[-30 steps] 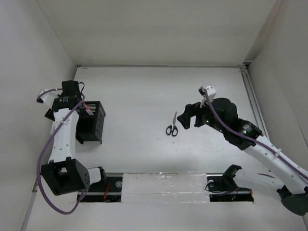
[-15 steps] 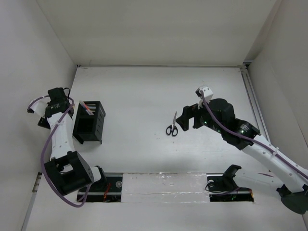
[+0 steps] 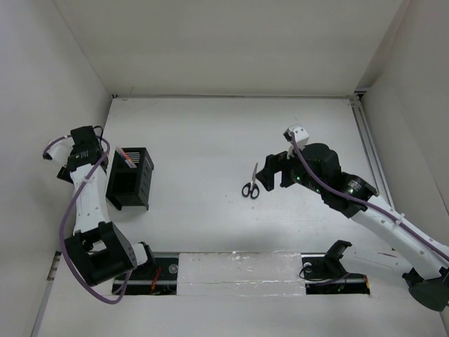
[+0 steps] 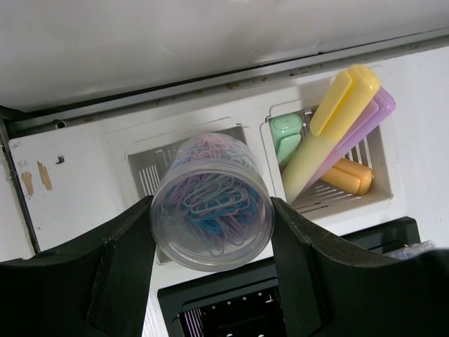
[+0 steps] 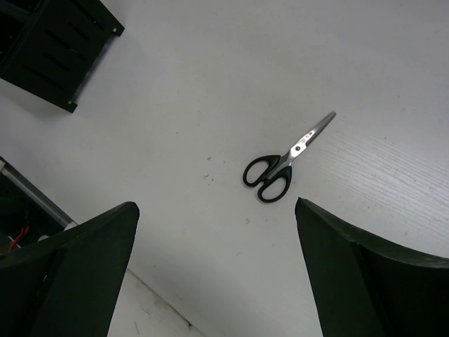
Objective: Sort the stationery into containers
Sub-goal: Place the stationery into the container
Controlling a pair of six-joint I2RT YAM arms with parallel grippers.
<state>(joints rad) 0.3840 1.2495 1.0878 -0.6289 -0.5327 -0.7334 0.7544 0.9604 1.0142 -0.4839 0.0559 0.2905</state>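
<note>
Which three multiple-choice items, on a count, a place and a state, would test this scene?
1. Highlighters in the organiser? A one; B four; C nine.
2. Where are the scissors? A in the holder; B in the organiser; C on the table.
3. Left gripper? A shut on the tub; B open, empty; C shut on a pen.
Answers: 1 B, green, yellow, purple and orange show; 2 C, they lie flat on bare table; 3 A, both fingers press the tub's sides.

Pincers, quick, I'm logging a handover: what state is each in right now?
Left pincer: shut on the clear tub of paper clips.
Right pincer: open, holding nothing.
</note>
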